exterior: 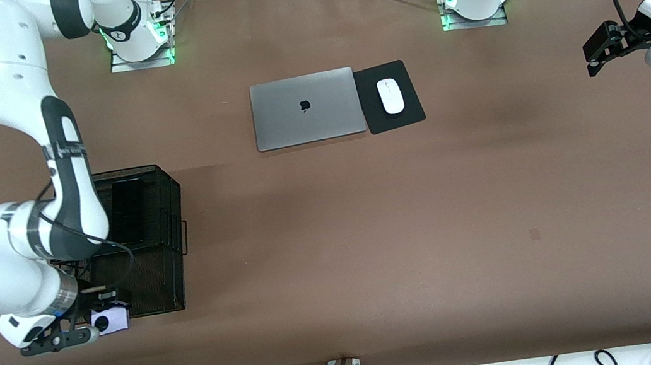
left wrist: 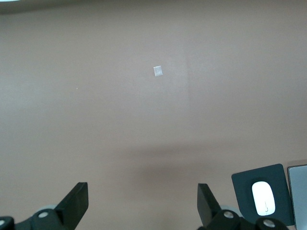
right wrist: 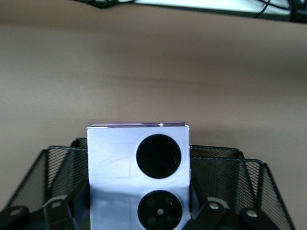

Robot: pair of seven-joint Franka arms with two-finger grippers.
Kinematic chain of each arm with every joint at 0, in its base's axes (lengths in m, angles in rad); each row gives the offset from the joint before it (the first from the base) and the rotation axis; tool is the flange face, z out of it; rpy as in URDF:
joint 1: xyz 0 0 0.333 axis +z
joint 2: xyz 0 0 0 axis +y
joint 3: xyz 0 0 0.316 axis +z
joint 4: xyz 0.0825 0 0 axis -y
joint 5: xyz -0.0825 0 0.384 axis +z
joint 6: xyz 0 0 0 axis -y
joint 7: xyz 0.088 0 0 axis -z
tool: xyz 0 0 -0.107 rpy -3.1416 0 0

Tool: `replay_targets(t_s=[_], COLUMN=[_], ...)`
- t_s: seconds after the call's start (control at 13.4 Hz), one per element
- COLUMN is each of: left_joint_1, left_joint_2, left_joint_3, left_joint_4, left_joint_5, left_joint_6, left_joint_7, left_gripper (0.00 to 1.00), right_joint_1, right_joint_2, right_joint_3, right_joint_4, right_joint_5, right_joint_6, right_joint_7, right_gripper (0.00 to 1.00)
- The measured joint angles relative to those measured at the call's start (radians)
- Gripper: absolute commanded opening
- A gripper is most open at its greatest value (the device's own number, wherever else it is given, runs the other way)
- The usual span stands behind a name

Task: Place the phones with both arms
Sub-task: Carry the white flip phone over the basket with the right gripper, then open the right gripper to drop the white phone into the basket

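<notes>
Left gripper (exterior: 591, 57) wide-jawed and waiting; right gripper (exterior: 103, 315) clamped, pointing down.

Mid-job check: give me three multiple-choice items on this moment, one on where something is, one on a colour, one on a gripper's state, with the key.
1. Where is the white mouse?
A. In the black mesh basket
B. On the black mouse pad beside the closed laptop
C. On top of the laptop

2. What colour is the squarish phone held by the right gripper?
A. Lilac-white with two black lenses
B. Red
C. Green

3. How does the left gripper stand?
A. Shut on a phone
B. Shut on the mouse
C. Open and holding nothing, over bare table toward the left arm's end

Key: 1 B, the mouse lies on the mouse pad next to the laptop. 2 A, the right wrist view shows a pale lilac body with two dark lenses, over the edge of the mesh basket. 3 C, its fingers stand wide apart with only table between them.
</notes>
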Motion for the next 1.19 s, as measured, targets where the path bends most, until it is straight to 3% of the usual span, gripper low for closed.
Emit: replay_targets(t_s=[0.37,0.45,0.52,0.6,0.9,1.19], left_joint_1=[0.0,0.0,0.0,0.0,0.0,0.0], left_joint_2=[0.0,0.0,0.0,0.0,0.0,0.0], left_joint_3=[0.0,0.0,0.001,0.001,0.002,0.004], left_joint_4=[0.0,0.0,0.0,0.0,0.0,0.0], left_joint_5=[0.0,0.0,0.0,0.0,0.0,0.0], left_joint_6=[0.0,0.0,0.0,0.0,0.0,0.0], left_joint_7=[0.0,0.0,0.0,0.0,0.0,0.0], left_gripper=[1.0,1.0,1.0,1.0,1.0,1.0], right_joint_1=[0.001,0.002,0.001,0.0,-0.004,-0.004], right_joint_2=[0.02,0.02,0.02,0.017,0.005,-0.099], right_joint_3=[0.001,0.001,0.0,0.0,-0.008,-0.035], right_joint_4=[-0.039,-0.053,-0.064,-0.066,-0.069,-0.067], right_joint_5=[0.003,0.003,0.003,0.004,0.015,0.015], right_joint_6=[-0.004,-0.007,-0.006,-0.007,-0.027,-0.144], right_joint_7=[-0.002,-0.004,-0.004,-0.004,-0.004,-0.004], right_gripper=[0.0,0.1,0.74,1.0,1.0,1.0])
